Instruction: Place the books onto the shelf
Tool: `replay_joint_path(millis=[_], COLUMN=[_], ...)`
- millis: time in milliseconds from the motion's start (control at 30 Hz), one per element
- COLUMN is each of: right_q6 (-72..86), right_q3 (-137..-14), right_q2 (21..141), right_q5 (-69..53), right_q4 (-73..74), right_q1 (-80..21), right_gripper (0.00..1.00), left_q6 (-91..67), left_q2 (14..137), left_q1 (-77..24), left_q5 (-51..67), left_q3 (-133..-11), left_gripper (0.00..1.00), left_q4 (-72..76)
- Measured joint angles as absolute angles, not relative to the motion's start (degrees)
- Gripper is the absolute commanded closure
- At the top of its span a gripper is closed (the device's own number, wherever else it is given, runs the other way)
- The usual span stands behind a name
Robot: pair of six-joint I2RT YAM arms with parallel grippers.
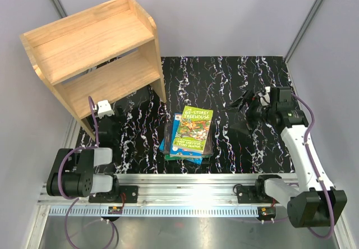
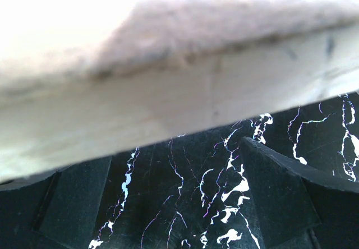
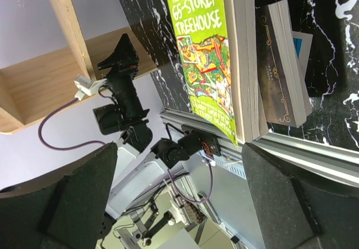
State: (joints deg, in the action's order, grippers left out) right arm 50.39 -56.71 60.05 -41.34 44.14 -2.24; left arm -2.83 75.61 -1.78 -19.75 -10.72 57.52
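Note:
The books (image 1: 190, 132) lie in a flat stack at the middle of the black marbled mat, a green "Treehouse" cover (image 3: 205, 52) on top. A dark brown book (image 3: 280, 69) and a blue corner (image 3: 300, 44) stick out below it. The light wooden shelf (image 1: 92, 55) stands at the far left, both tiers bare. My left gripper (image 1: 126, 107) hovers low with its fingers under the shelf's bottom board (image 2: 168, 109), open and empty (image 2: 179, 204). My right gripper (image 1: 242, 114) is to the right of the stack, apart from it, open with nothing between its fingers (image 3: 179, 204).
Grey walls close in the mat on three sides. A metal rail (image 1: 190, 184) carrying both arm bases runs along the near edge. The left arm (image 3: 120, 97) shows in the right wrist view, beside the shelf's side panel (image 3: 67, 24).

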Motion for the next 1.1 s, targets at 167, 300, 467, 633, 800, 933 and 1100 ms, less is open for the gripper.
replay_joint_path(millis=[167, 300, 467, 633, 800, 933, 1100], right_q6=[50.24, 48.38, 44.05, 41.10, 40.71, 40.99, 42.52], right_q3=[-57.25, -59.92, -66.28, -70.00, -69.73, -68.38, -65.32], right_q2=[62.72, 64.82, 65.89, 65.91, 65.84, 64.79, 61.67], right_q5=[-41.17, -41.01, -39.00, -38.15, -38.17, -38.44, -38.98], right_q4=[44.53, 47.99, 54.70, 57.76, 58.92, 58.61, 57.84], right_q1=[-2.24, -2.24, -2.24, -2.26, -2.57, -3.46, -4.34], right_gripper=[0.00, 0.00, 0.00, 0.00, 0.00, 0.00, 0.00], left_q6=[-2.83, -2.83, -2.83, -2.42, -4.29, -9.32, -16.34], left_q2=[75.61, 75.61, 75.61, 74.46, 65.65, 58.22, 49.43], left_q1=[-1.78, -1.78, -1.78, -4.23, -8.05, -8.25, -8.29], left_q5=[-19.73, -19.73, -19.75, -22.90, -32.05, -33.65, -28.62], left_q3=[-10.72, -10.72, -10.72, -9.63, -11.31, -18.98, -25.78], left_gripper=[0.01, 0.01, 0.01, 0.01, 0.01, 0.01, 0.01], left_q4=[57.52, 57.52, 57.52, 58.43, 47.31, 30.39, 8.40])
